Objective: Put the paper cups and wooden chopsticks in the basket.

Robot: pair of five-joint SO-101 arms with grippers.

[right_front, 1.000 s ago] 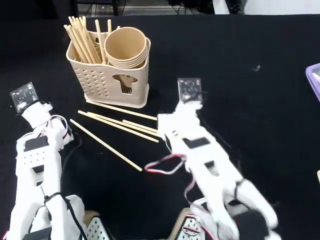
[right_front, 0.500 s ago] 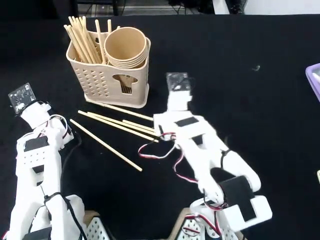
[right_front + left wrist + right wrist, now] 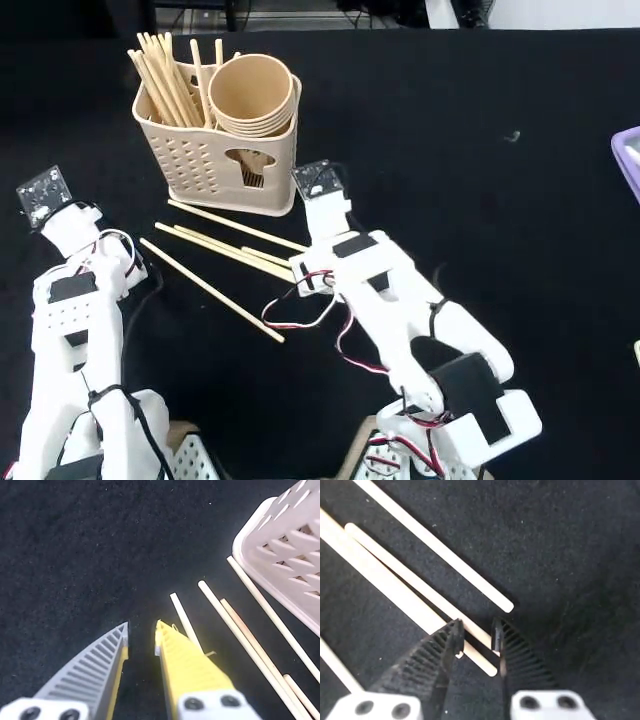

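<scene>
Right end effector (image 3: 476, 628) – closer to basket (image 3: 215, 168), over 5 loose chopsticks (image 3: 238, 226)

The cups (image 3: 252, 92) and chopsticks (image 3: 165, 75) stand in the basket (image 3: 200, 165). The loose chopsticks (image 3: 215, 243) lie on the table (image 3: 480, 200) before it.

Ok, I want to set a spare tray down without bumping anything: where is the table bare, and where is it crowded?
Bare: the wide table stretch from the basket to the purple object at the edge. Crowded: in front of the basket, where loose chopsticks lie between the left gripper and right gripper.
</scene>
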